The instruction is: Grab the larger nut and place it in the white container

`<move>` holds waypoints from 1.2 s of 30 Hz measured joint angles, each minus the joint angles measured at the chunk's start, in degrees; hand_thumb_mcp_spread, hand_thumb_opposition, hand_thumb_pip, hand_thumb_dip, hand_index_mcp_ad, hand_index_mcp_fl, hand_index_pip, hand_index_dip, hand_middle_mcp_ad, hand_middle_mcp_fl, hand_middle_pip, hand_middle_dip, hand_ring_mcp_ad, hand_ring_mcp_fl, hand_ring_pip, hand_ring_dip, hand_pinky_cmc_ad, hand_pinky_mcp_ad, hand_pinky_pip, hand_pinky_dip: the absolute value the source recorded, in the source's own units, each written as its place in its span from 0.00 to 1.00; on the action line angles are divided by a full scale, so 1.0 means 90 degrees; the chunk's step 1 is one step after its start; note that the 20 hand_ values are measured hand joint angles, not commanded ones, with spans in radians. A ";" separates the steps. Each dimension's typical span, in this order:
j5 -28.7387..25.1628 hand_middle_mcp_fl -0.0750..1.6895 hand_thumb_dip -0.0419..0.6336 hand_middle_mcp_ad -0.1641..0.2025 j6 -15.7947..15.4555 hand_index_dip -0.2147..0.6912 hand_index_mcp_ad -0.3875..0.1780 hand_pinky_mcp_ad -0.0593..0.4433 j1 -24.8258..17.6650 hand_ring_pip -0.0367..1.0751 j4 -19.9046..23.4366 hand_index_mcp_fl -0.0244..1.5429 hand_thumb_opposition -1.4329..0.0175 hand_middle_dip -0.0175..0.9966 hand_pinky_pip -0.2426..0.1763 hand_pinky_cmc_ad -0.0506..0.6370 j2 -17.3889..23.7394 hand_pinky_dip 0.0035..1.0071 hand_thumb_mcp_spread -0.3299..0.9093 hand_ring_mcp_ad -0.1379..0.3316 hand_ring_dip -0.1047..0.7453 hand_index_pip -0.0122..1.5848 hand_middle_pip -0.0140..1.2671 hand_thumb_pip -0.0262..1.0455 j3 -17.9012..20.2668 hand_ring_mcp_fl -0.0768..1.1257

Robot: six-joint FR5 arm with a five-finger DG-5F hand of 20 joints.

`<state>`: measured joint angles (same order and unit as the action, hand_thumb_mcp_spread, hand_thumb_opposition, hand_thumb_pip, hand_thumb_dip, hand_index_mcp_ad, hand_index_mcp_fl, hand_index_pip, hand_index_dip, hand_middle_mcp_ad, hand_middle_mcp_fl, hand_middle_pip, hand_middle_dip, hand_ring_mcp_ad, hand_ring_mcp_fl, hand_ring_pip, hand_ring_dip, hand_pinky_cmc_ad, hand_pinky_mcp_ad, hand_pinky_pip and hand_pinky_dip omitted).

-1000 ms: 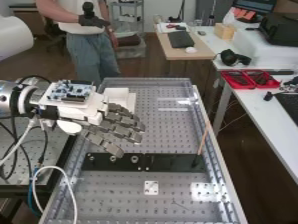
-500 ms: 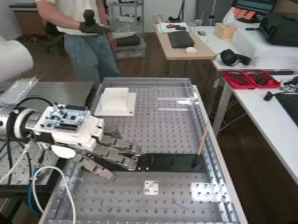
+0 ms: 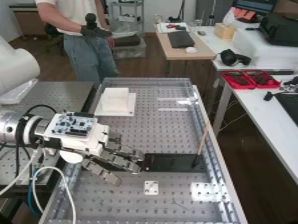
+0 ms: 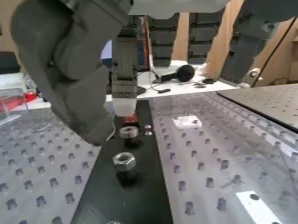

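hand (image 3: 118,161) is released, fingers extended over the black plate (image 3: 174,162). two metal nuts, first nut (image 4: 124,161) and second nut (image 4: 129,132), rest on this plate beneath the fingers, apart from them; which is larger cannot be determined. white container (image 3: 116,100) sits on the perforated tabletop (image 3: 169,130), beyond the hand, well apart.

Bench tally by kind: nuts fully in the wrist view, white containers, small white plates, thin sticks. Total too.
Nuts: 2
White container: 1
Small white plate: 1
Thin stick: 1
Total: 5
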<state>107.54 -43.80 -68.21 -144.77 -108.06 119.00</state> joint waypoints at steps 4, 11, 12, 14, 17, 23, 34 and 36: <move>0.0052 0.05 0.43 0.65 -0.0085 0.47 0.51 0.77 -0.0006 0.12 -0.0009 0.02 0.34 0.22 0.37 0.62 -0.0019 0.46 0.53 0.64 0.28 0.98 0.10 0.74 -0.0018 0.06; 0.0054 0.05 0.46 0.65 -0.0073 0.50 0.48 0.77 -0.0028 0.11 -0.0020 0.02 0.34 0.23 0.37 0.62 -0.0043 0.40 0.54 0.64 0.28 0.98 0.11 0.73 -0.0049 0.06; 0.0048 0.05 0.46 0.65 -0.0069 0.50 0.48 0.77 -0.0031 0.11 -0.0011 0.02 0.34 0.23 0.37 0.62 -0.0049 0.40 0.54 0.64 0.28 0.98 0.10 0.73 -0.0048 0.06; 0.0027 0.05 0.46 0.65 -0.0059 0.50 0.48 0.77 -0.0039 0.11 0.0020 0.01 0.34 0.23 0.37 0.62 -0.0081 0.40 0.54 0.64 0.28 0.98 0.10 0.73 -0.0044 0.06; -0.0004 0.05 0.46 0.65 -0.0047 0.50 0.48 0.77 -0.0044 0.11 0.0100 0.01 0.34 0.23 0.37 0.62 -0.0129 0.40 0.54 0.64 0.28 0.98 0.10 0.73 -0.0029 0.06; -0.0081 0.05 0.46 0.65 -0.0071 0.50 0.48 0.74 -0.0058 0.11 0.0201 0.01 0.34 0.23 0.37 0.62 -0.0256 0.40 0.54 0.64 0.28 0.98 0.10 0.73 -0.0017 0.06; -0.0283 0.05 0.46 0.65 -0.0033 0.50 0.48 0.73 -0.0063 0.11 0.0360 0.01 0.34 0.23 0.37 0.62 -0.0416 0.40 0.54 0.64 0.28 0.98 0.10 0.73 0.0008 0.06; -0.0292 0.05 0.46 0.65 -0.0033 0.50 0.48 0.74 -0.0060 0.11 0.0374 0.01 0.34 0.23 0.37 0.62 -0.0439 0.40 0.54 0.64 0.28 0.98 0.10 0.73 0.0008 0.06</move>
<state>104.91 -44.10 -68.75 -141.41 -112.01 119.08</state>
